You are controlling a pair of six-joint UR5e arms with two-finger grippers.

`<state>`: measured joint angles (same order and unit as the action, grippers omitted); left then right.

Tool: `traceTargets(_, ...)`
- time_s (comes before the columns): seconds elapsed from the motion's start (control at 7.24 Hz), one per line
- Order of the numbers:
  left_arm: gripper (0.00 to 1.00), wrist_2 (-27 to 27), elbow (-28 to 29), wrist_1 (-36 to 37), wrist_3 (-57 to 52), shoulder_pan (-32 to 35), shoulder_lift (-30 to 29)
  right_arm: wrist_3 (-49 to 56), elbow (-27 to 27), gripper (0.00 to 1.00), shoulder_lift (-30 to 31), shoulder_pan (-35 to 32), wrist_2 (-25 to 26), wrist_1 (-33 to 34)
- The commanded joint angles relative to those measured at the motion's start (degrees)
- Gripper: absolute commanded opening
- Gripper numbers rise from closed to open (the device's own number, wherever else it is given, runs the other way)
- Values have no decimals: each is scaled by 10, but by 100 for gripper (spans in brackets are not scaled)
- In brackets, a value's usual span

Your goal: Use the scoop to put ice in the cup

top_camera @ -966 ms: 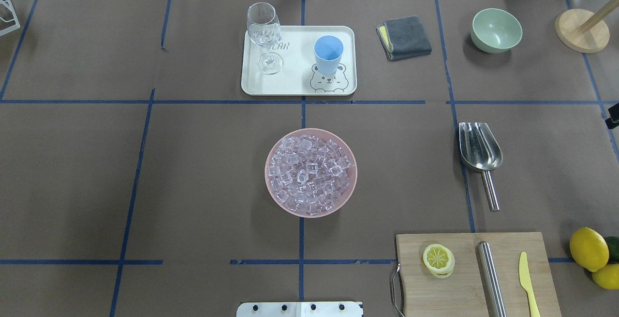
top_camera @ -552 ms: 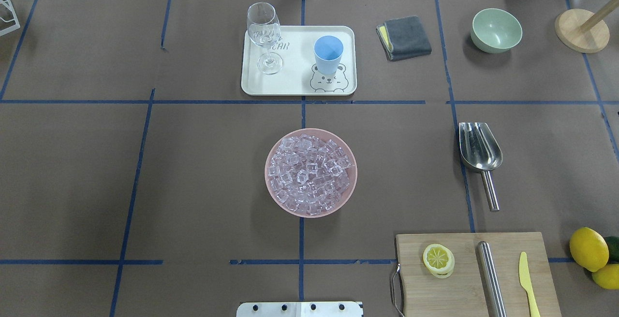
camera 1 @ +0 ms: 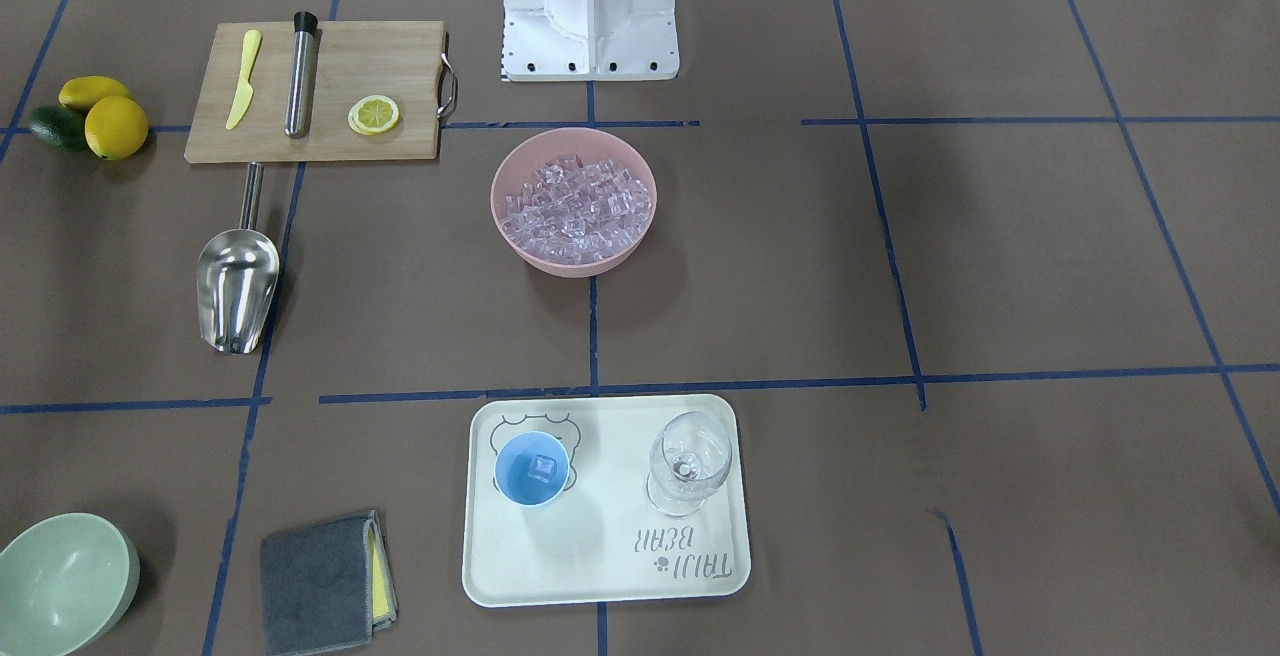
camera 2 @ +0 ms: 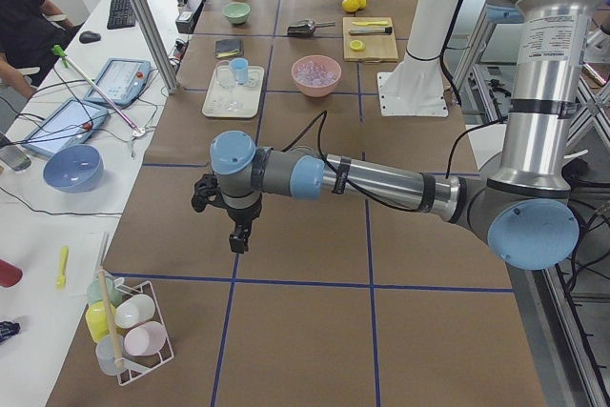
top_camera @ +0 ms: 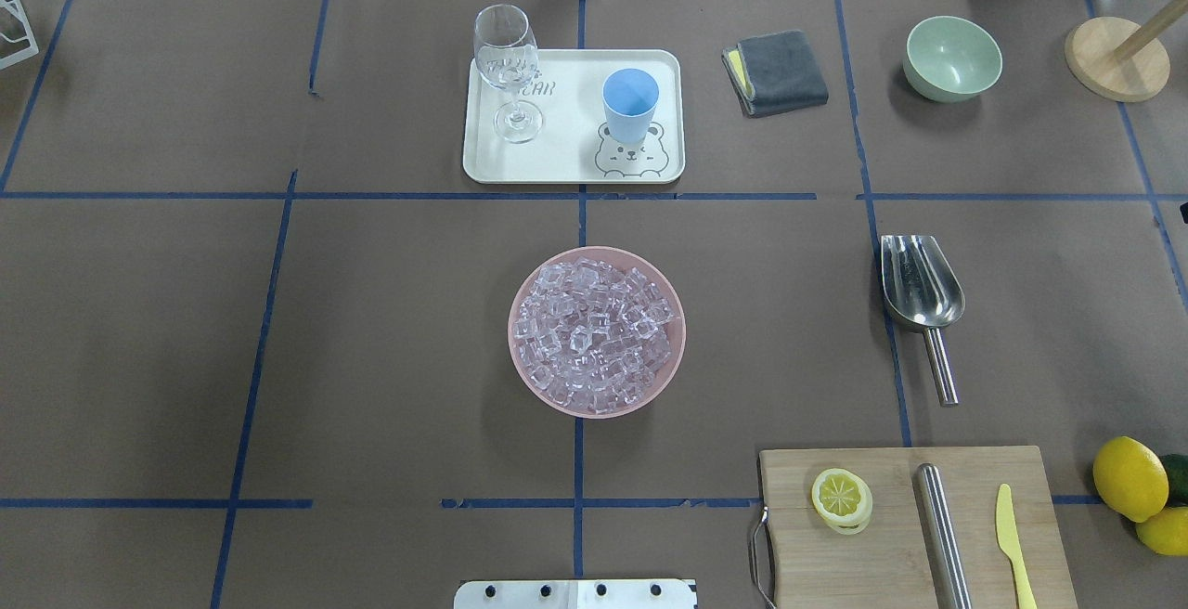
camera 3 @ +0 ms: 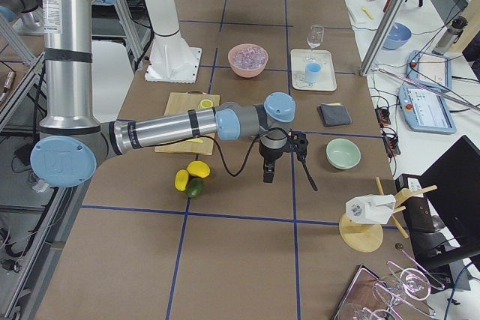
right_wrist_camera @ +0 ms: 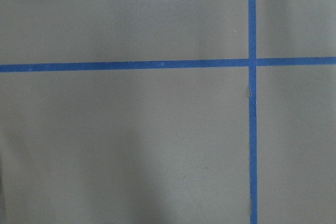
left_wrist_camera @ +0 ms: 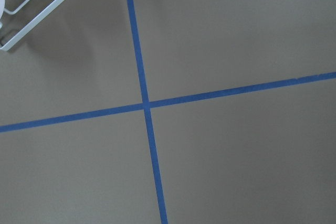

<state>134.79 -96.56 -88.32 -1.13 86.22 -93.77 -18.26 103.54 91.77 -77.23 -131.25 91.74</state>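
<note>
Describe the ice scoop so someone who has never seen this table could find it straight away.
Find the wooden cutting board beside the robot's base, on its right. Just beyond its far edge, lying along a blue tape line, is the scoop. Unlike the plain steel cylinder on the board, it has a wide open shiny trough and a thin handle.

left arm [camera 2: 376,183] stretches high across the near desk [camera 2: 305,331], gripper [camera 2: 236,241] pointing down well above it, can't tell how the jaws stand. far back, bowl [camera 2: 316,91] of ice [camera 2: 316,71] next to the tray [camera 2: 233,108] holding the cup [camera 2: 239,69].
</note>
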Motion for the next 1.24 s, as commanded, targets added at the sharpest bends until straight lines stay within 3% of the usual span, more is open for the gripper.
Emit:
traceTargets(0.0, 100, 1, 1, 0, 3, -1, -4, -2, -12, 100, -20, 1, -1, 0)
traceTargets(1.1, 100, 0, 5, 0, 1, -1, 1, -3, -3, 100, -19, 0, -9, -1)
